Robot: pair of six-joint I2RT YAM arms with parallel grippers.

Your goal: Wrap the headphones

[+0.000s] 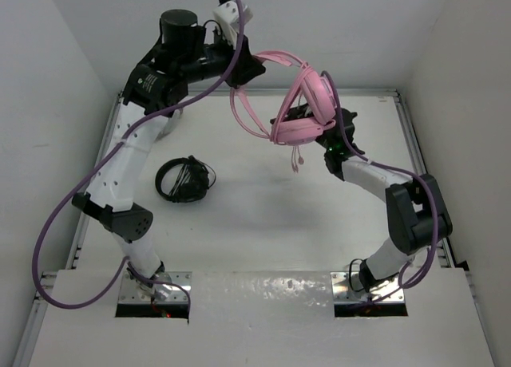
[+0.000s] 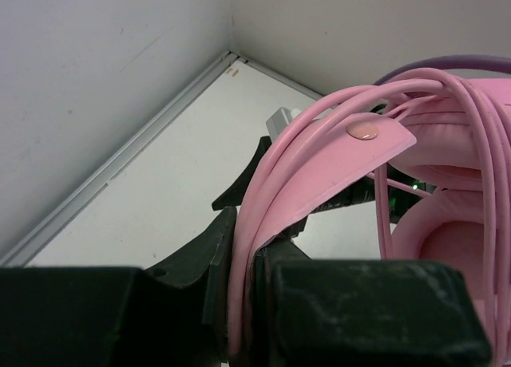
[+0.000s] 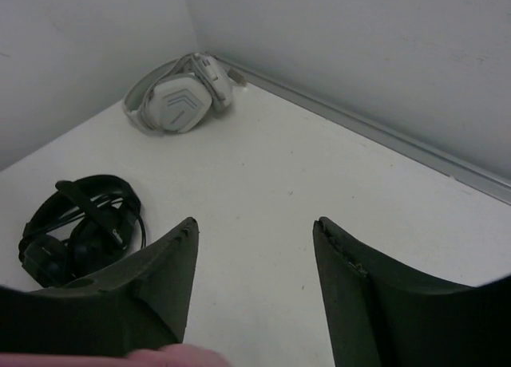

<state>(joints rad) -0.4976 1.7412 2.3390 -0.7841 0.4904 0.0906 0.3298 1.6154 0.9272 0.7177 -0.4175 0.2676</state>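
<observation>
Left fingers (image 2: 217, 259) clenched on the headphones (image 1: 307, 104) at the headband; right fingers (image 3: 172, 259) released, spread apart, table (image 1: 263, 223) visible between them; headphones aloft between both arms, above the table; cable (image 1: 296, 158) looped along the band, end dangling; black headset (image 1: 184, 178) on table; white-grey headset (image 3: 180, 96) in corner.

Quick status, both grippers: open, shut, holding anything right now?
Left gripper: shut on the pink headphones, clamping the headband.
Right gripper: open, nothing between its fingers.
</observation>
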